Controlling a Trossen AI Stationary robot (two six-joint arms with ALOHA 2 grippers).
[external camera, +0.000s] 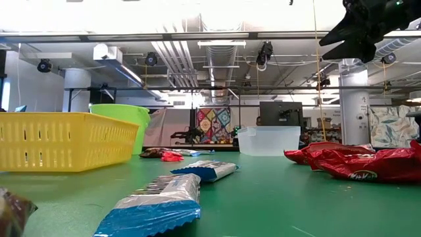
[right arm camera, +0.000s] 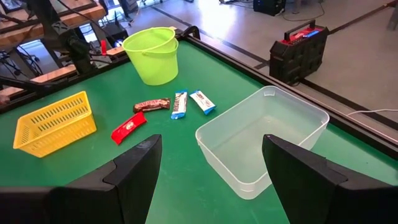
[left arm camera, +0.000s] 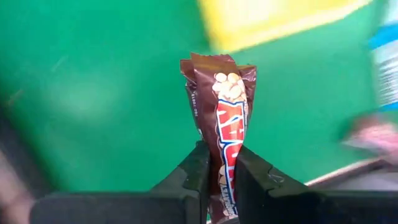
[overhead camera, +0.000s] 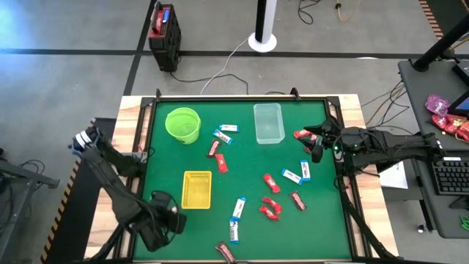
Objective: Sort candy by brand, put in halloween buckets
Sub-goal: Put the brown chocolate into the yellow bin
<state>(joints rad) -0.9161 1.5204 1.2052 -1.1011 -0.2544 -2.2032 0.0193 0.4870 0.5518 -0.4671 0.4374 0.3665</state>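
My left gripper [left arm camera: 222, 155] hangs over the green table's near left corner [overhead camera: 167, 218], beside the near end of the yellow basket [overhead camera: 196, 189], and is shut on a dark brown candy bar [left arm camera: 224, 93]. My right gripper [right arm camera: 211, 149] waits open at the table's right edge [overhead camera: 319, 143], beside the clear tub [right arm camera: 264, 146]. The lime-green bucket [overhead camera: 183, 125] stands at the far left. Red [overhead camera: 271, 183], blue-and-white [overhead camera: 238, 209] and brown [overhead camera: 297, 200] bars lie flat on the table. My left gripper pinches the brown bar's long edges [left arm camera: 229, 146] between its two fingers, on the half nearer the wrist. The fingers point down and run along the bar. Its crimped free end [left arm camera: 214, 62] sticks out beyond the fingertips, clear of the table.
Another brown bar [overhead camera: 226, 251] lies at the table's near edge and a red one [overhead camera: 302, 135] beside the right gripper. A raised black rim [overhead camera: 220, 96] frames the table. Three bars [right arm camera: 177, 106] lie between the bucket and the tub.
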